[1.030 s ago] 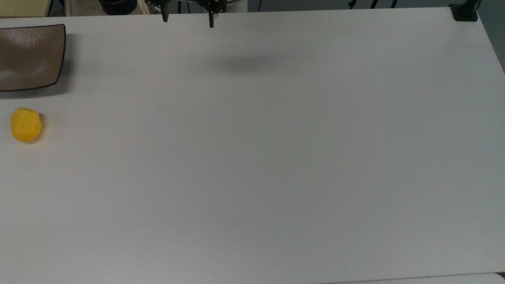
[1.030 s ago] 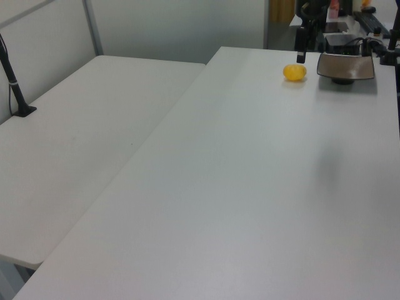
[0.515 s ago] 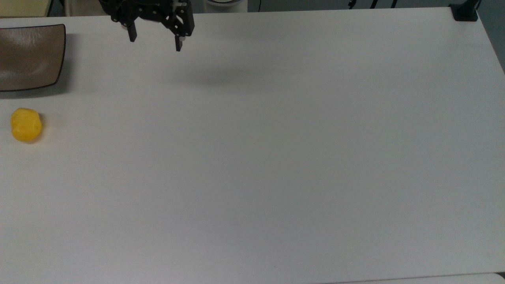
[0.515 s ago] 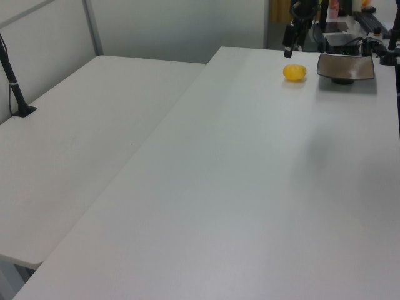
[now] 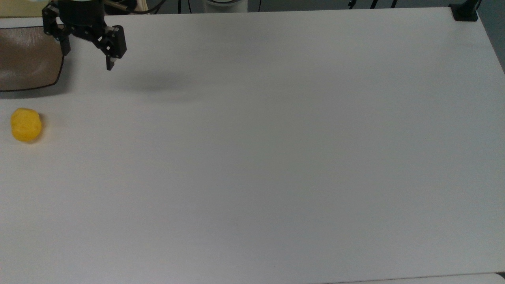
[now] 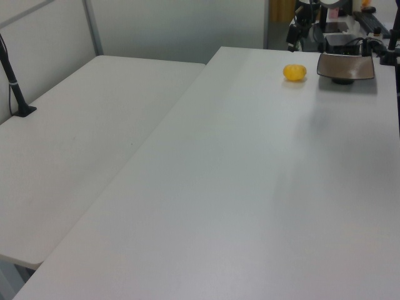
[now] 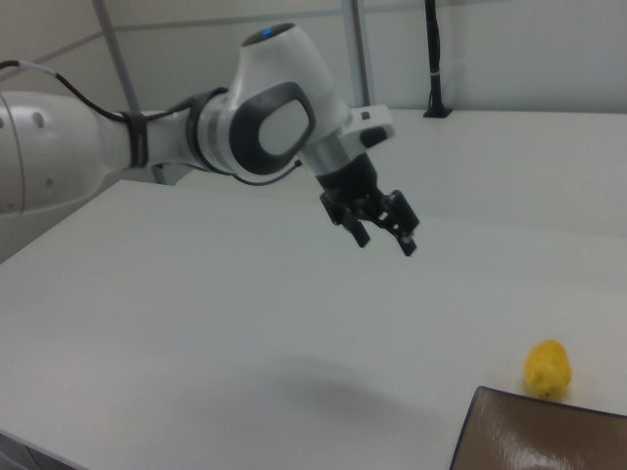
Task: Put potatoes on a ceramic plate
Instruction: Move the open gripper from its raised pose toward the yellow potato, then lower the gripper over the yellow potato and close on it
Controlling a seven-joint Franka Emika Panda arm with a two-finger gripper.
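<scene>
The potato [image 5: 26,125], a small bright yellow lump, lies on the white table near the top view's left edge, a little below the plate. The glossy brown square ceramic plate [image 5: 23,59] sits at the top view's upper left corner, nothing on it. My gripper [image 5: 87,57] hangs open and empty above the table, at the plate's right edge, one finger overlapping its rim. In the right view the gripper [image 7: 384,241] is well above the table, with the potato [image 7: 547,369] and the plate [image 7: 534,436] at lower right. The left view shows the potato [image 6: 294,72] beside the plate [image 6: 345,65].
A black clamp [image 5: 464,12] sits on the table's far corner at the top view's upper right. A second white table [image 6: 94,125] adjoins on the left view's left, with a black post [image 6: 15,87] on it. Cables and equipment stand behind the plate.
The gripper has travelled toward the top view's left along the far side of the table, from mid-table to the plate's edge, staying open. The potato and the plate have not moved.
</scene>
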